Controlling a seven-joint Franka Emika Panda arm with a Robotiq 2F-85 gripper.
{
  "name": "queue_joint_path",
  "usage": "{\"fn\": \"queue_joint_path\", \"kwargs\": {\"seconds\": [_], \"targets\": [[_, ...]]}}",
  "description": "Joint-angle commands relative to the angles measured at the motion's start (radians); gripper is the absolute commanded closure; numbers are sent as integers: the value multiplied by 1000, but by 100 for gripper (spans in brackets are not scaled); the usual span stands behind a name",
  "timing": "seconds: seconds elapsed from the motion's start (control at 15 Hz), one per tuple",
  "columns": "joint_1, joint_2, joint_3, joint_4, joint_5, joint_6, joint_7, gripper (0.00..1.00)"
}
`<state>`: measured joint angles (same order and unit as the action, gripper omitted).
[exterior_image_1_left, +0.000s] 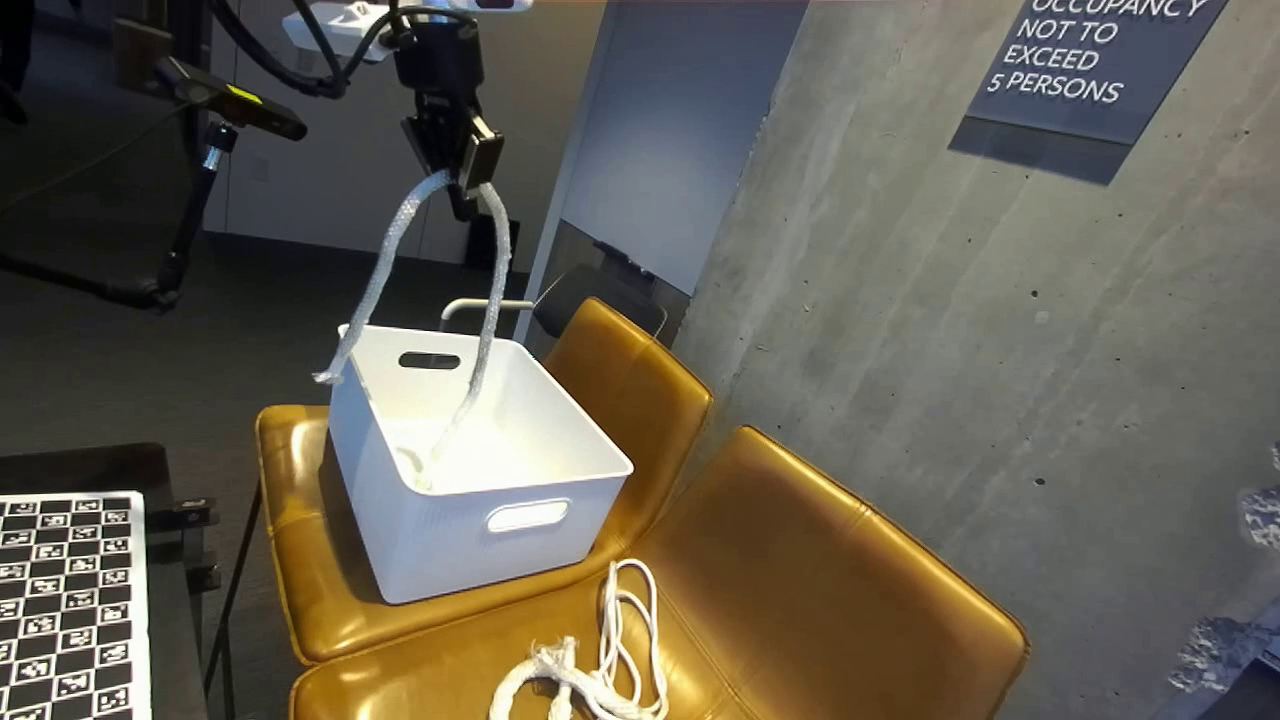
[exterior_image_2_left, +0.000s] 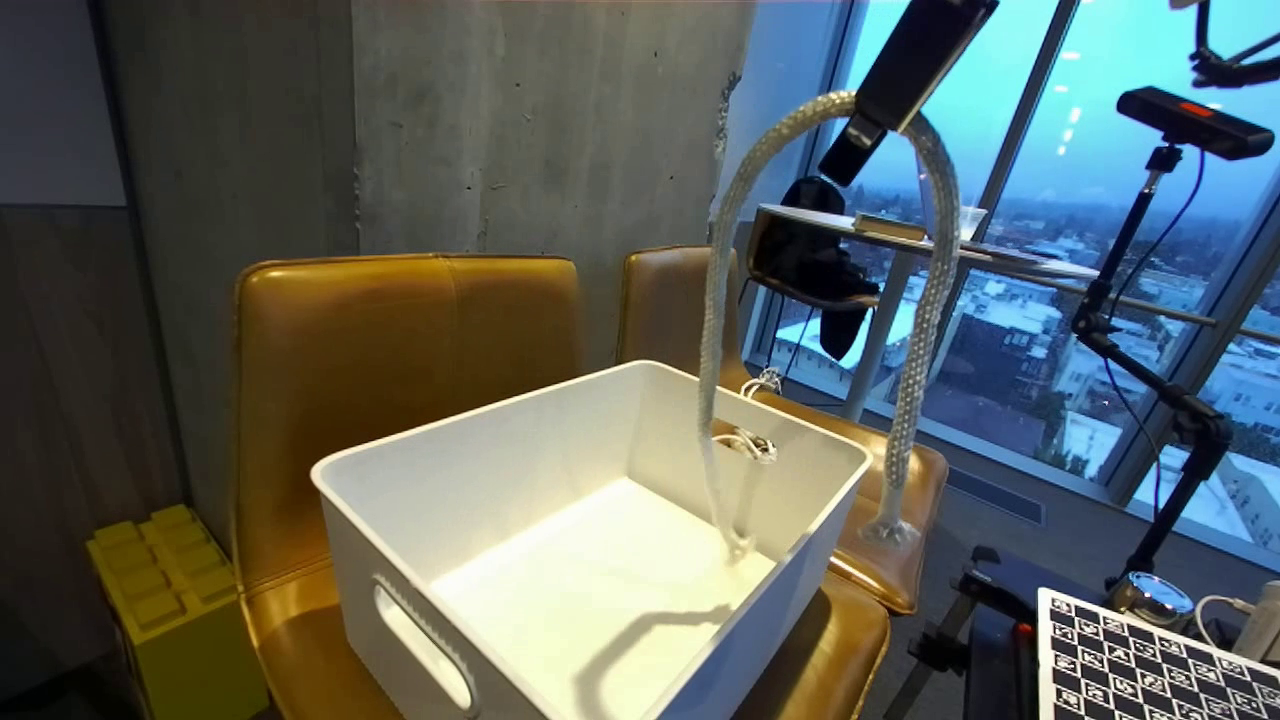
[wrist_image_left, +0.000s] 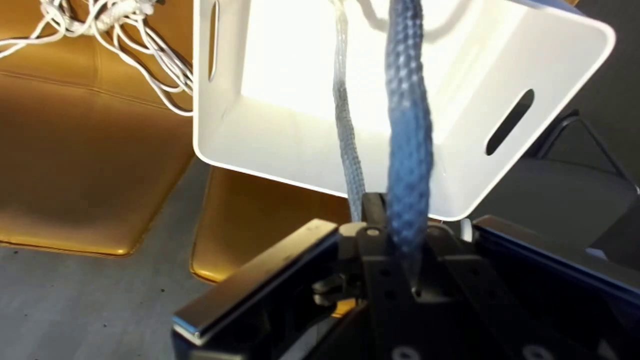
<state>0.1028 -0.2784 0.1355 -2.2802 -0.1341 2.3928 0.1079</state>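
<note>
Fingers (exterior_image_1_left: 481, 158) clenched on a pale braided rope (exterior_image_1_left: 383, 260), somewhere mid-length, held up above a white plastic bin (exterior_image_1_left: 440, 540). Rope bends over at the grip; two legs hang down. One leg drops inside the bin, its end low beside the long wall farther from the concrete wall (exterior_image_1_left: 950, 350); glare hides whether it touches bottom. Other leg hangs outside that same long wall, tip frayed; contact with the wall not certain.

State of work, by my reading: rope gripped and lifted, one leg within the rim. Rope neither set down nor let go; one end in, one end out.

Bin sits upright on a tan leather chair (exterior_image_1_left: 300, 500), a strip of seat showing along the front edge. Long wall and rim stand between the outer leg and the bin's inside.

Adjoining chair (exterior_image_1_left: 850, 580): tangle of white cord (exterior_image_1_left: 598, 695) on the seat, reaching toward the back corner nearest the bin.

Farther out: checkered marker board (exterior_image_1_left: 75, 610) off the seats' front edges; camera (exterior_image_2_left: 1195, 122) on a jointed black stand, looks well apart from the rope; yellow block (exterior_image_2_left: 180, 640) beside the bin's chair.
</note>
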Motion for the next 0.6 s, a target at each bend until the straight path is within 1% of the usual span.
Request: {"fn": "queue_joint_path", "kwargs": {"seconds": [0.0, 0.33, 0.53], "targets": [[-46, 18, -38, 26, -9, 22, -26, 99], [-93, 123, -75, 174, -1, 13, -19, 99], [-104, 208, -87, 241, -4, 47, -12, 99]]}}
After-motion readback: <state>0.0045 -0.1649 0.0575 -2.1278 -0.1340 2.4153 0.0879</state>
